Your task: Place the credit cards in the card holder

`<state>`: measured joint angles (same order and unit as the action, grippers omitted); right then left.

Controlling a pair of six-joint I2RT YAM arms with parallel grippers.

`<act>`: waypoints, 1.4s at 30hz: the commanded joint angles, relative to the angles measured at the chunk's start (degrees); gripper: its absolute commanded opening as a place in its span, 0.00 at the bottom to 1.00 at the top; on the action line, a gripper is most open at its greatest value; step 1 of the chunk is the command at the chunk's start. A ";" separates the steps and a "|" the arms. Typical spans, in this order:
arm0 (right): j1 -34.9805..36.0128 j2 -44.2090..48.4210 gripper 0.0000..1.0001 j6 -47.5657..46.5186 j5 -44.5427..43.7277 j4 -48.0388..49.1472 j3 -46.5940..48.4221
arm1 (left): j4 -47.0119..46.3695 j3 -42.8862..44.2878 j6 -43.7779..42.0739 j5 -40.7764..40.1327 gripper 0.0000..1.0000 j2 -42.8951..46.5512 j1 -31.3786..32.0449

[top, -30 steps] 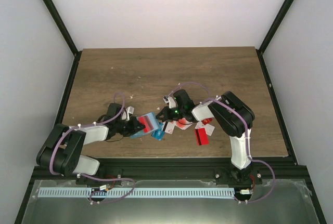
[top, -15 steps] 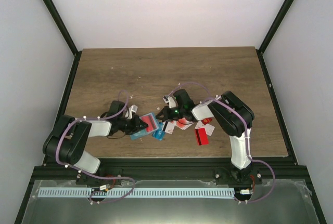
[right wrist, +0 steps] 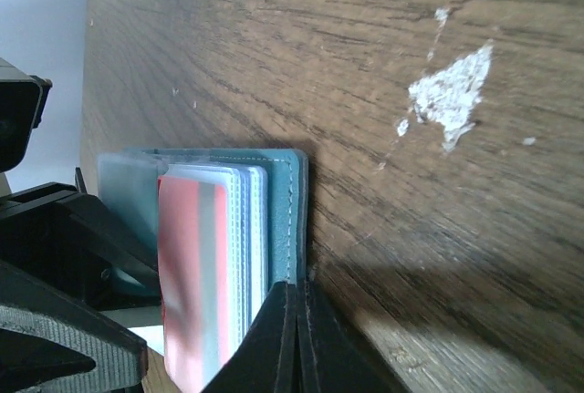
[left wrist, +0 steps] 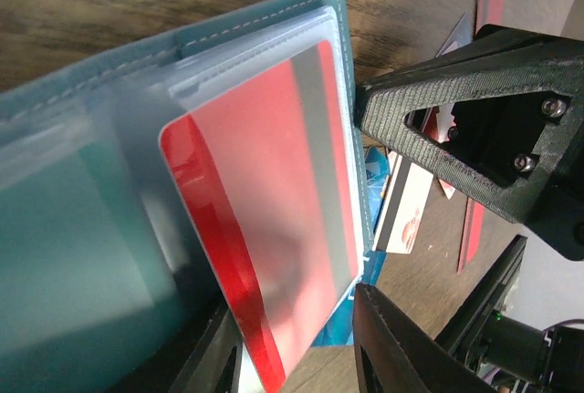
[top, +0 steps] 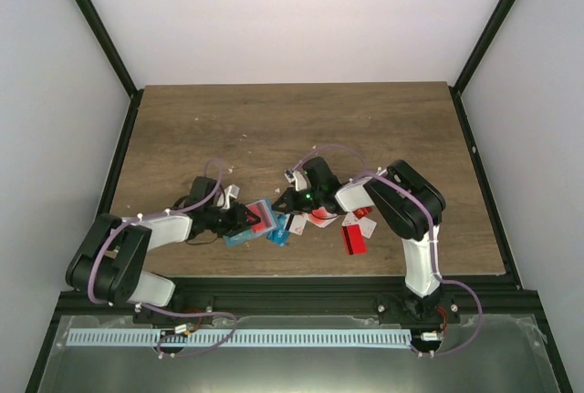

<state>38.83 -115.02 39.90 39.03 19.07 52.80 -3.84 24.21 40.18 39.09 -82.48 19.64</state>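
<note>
Sitting btwn white walls (top: 301, 10): scuffed wood table (top: 301, 119) w/ credit cards (top: 352, 240).

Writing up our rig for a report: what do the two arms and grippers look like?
The left arm and right arm have white links, black joints and lilac cables. Left gripper and right gripper are black, angular plastic. The right wrist shows a green light.

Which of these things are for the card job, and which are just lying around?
For the job:
card holder
red card, partway in its sleeve
loose cards beside it
left gripper
right gripper

Just there:
white scuff on the table
pale slotted strip past the near edge
</note>
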 commanded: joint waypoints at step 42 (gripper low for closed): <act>6.70 8.77 0.21 8.29 1.77 -1.88 -2.43 | 16.49 1.60 -6.61 -16.16 0.13 10.86 1.45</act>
<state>45.47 -105.36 45.39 39.72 14.44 50.46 15.40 25.82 34.50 23.49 -69.82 20.67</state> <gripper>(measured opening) 0.201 0.141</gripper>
